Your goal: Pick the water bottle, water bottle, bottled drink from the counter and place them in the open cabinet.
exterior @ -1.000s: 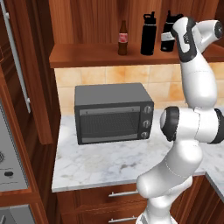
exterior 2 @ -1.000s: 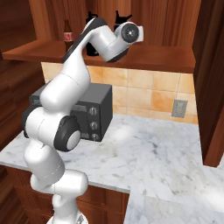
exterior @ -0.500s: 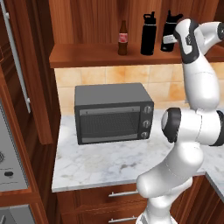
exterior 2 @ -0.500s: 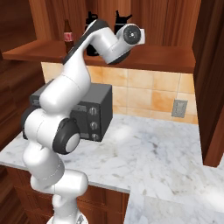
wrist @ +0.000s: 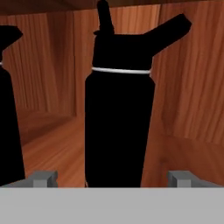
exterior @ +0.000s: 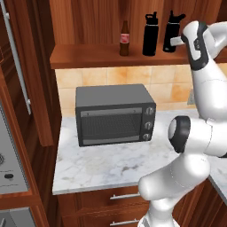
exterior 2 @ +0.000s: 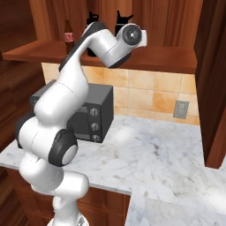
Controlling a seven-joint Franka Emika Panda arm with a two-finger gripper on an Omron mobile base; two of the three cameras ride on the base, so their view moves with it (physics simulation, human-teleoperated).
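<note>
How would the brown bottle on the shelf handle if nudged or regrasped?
The bottled drink is slim and tall for its base, so it likely tips easily. It looks like glass: probably rigid, smooth and breakable. On its side it would likely roll along the cabinet shelf.

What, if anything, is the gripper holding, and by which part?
Nothing. The gripper is open, its fingertips standing apart in front of the right water bottle, which stands on the cabinet shelf.
</note>
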